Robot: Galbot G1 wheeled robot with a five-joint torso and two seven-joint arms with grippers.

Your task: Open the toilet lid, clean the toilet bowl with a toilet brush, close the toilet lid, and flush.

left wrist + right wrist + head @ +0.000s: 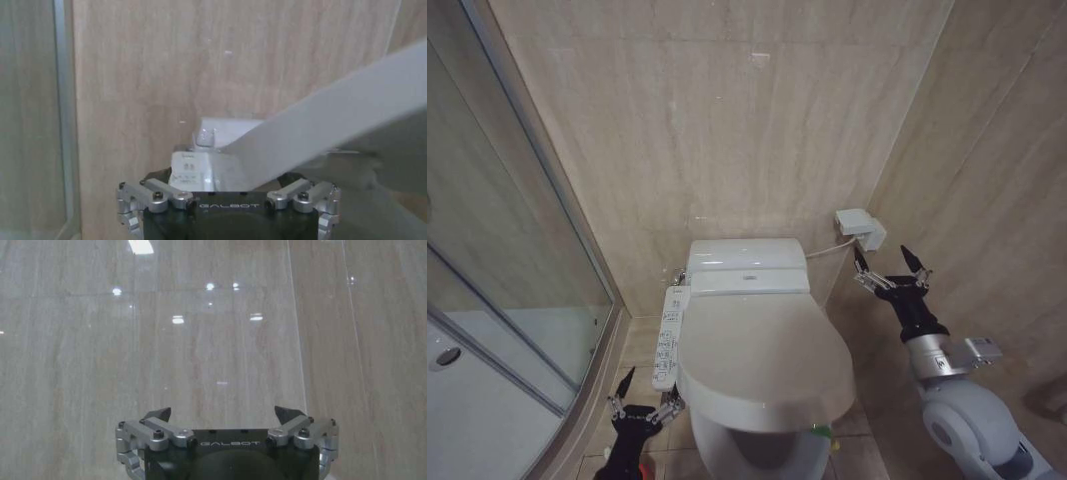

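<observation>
Toilet lid (762,355) is partly raised over the bowl, against a beige tiled wall (727,120), with a control panel (668,338) along its left side and a glass shower door (497,300) further left. Left gripper (644,392) hovers low beside the lid's front left edge, jaws spread and empty; from its wrist the lid (333,125) rises just ahead. Right gripper (889,264) is raised to the right of the tank (747,255), near a white wall box (860,228), jaws apart, holding nothing.
</observation>
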